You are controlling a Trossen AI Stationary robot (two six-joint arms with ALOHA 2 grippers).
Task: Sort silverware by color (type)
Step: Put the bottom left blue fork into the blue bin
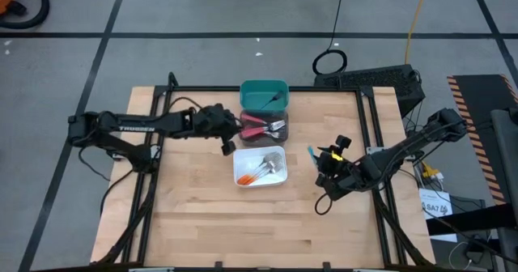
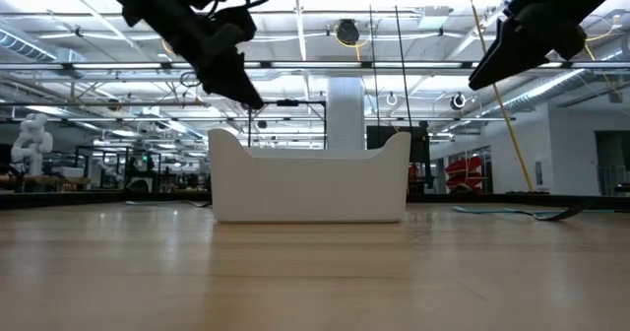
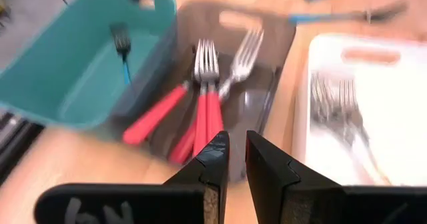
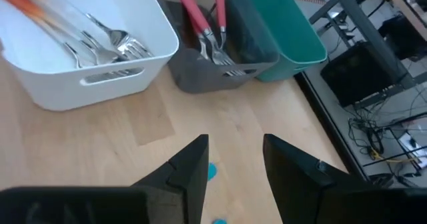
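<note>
The right hand point(image 4: 233, 161) hangs well above the table point(image 1: 202, 215), on its right side. Its two fingers are partly open and hold nothing. Right under the gap between them lies a blue fork point(image 4: 212, 171). Only small bits of its blue handle show past the fingers, so I think it points from the hand toward the bins, but I cannot be sure. From above, the blue handle sticks out just beside this hand, on the side nearer the bins.

The teal bin point(image 1: 264, 87) is the far one in the row of three, and one blue fork already lies in it. So this fork should go there, I think. The right hand is much nearer to it than the left hand is. It needs to drop down and close across the thin handle.

The left hand point(image 3: 237, 151) is up above the dark bin point(image 4: 200, 71), where the red forks point(image 3: 200, 117) lie. Its fingers are almost together, with a thin gap, and they hold nothing. The white bin point(image 4: 100, 91) next to it has the orange forks point(image 1: 255, 173).
</note>
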